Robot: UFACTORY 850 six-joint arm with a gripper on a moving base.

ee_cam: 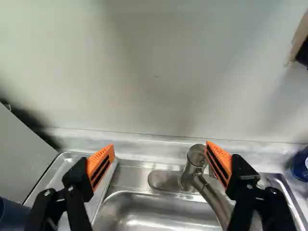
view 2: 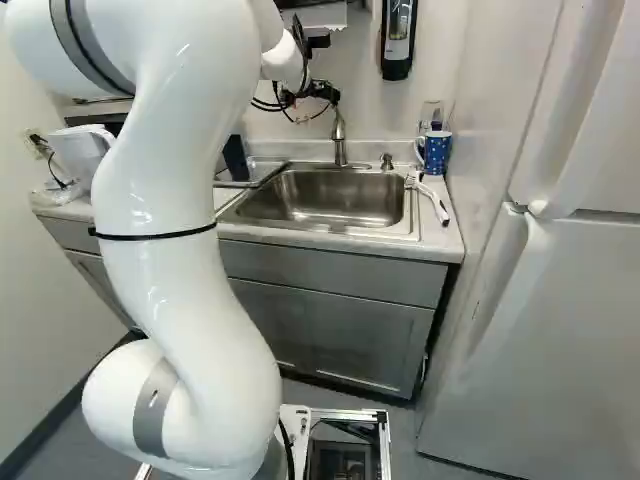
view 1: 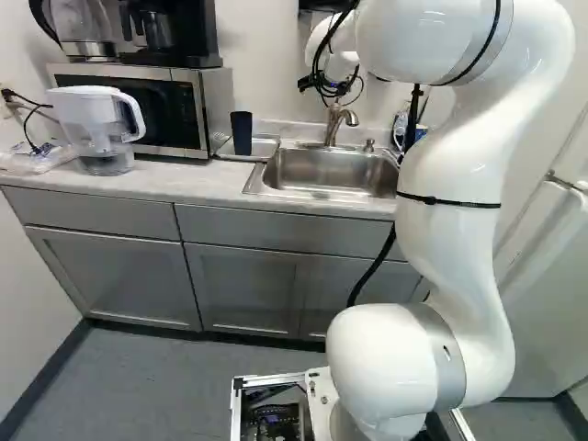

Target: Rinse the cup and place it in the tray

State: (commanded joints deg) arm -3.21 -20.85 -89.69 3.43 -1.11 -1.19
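Note:
Up over the sink, the black gripper (view 2: 322, 93) shows at the end of the white arm in the right base view. Its two orange-padded fingers are wide apart in the wrist view, the gripper (ee_cam: 161, 156) holding nothing. A dark blue cup (view 1: 242, 133) stands upright on the metal tray (view 1: 264, 147) between microwave and sink. In the wrist view only part of this cup (ee_cam: 10, 214) shows, beside one finger. The faucet (ee_cam: 196, 166) stands below the gripper, close to the other finger in that view. The sink basin (view 2: 325, 200) lies in front of the faucet.
A blue mug with white dots (view 2: 436, 152) and a white-handled brush (view 2: 432, 198) are right of the sink. The microwave (view 1: 152, 110) and a water pitcher (view 1: 101, 129) stand at the left. A white fridge (view 2: 560, 300) rises at the right.

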